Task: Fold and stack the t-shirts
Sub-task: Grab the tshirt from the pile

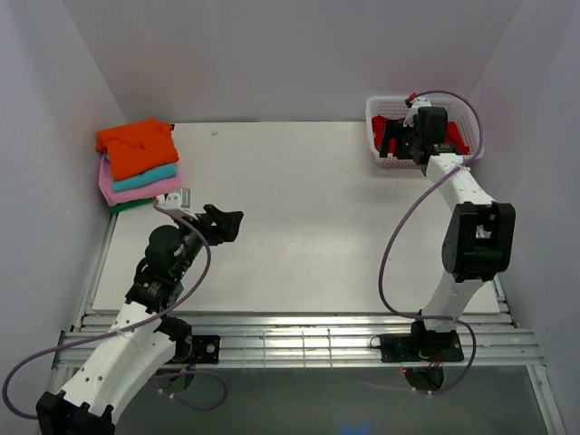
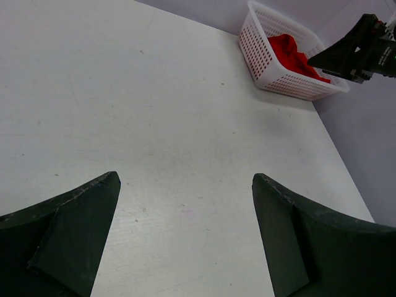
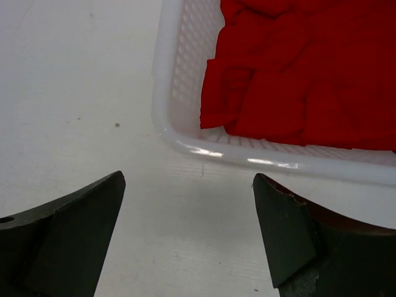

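Right claw (image 3: 187, 185), jaws apart, hovers at the basket (image 3: 216, 151) rim; red t-shirt (image 3: 297, 80) lies inside.

Right gripper (image 3: 187, 179) above the near rim of a basket (image 3: 185, 143) holding a red tee (image 3: 297, 74).
The two dark fingers (image 3: 74, 235) occupy the lower corners, spread wide with nothing between them but the white table (image 3: 74, 74). The white mesh basket fills the upper right, its glossy rounded rim running across just beyond the fingertips. The red tee lies crumpled inside in loose folds, pressed against the mesh wall and below rim level. A small dark speck (image 3: 117, 124) sits on the table left of the basket.
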Available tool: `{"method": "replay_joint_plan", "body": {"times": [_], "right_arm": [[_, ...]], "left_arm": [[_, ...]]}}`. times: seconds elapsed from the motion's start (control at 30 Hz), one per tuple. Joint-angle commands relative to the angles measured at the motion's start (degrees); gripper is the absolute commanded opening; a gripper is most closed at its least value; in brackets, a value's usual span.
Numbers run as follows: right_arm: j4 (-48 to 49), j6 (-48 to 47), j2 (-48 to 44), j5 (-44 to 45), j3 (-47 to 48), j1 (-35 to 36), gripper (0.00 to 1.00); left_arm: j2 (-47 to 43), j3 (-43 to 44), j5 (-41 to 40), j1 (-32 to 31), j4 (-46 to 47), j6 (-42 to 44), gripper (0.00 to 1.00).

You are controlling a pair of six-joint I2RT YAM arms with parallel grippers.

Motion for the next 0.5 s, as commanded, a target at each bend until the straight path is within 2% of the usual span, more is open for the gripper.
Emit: {"method": "replay_joint_plan", "body": {"times": [0.0, 0.17, 0.47], "right_arm": [[-0.12, -1.49, 5.51, 5.03, 8.68, -0.54, 0.9], [-3.73, -2.46, 18.87, 9.41, 25.54, -1.42, 0.9], [-5.23, -4.65, 35.84, 13.38, 42.36, -1.78, 0.9]], "left_arm": [[-1.78, -1.68, -0.37, -0.09, 0.75, 0.83, 0.98], [-2.48, -3.26, 1.04, -0.09, 1.36, 0.12, 0.98], [-4.94, -3.53, 1.04, -0.09, -1.0, 1.0, 0.98]]}}
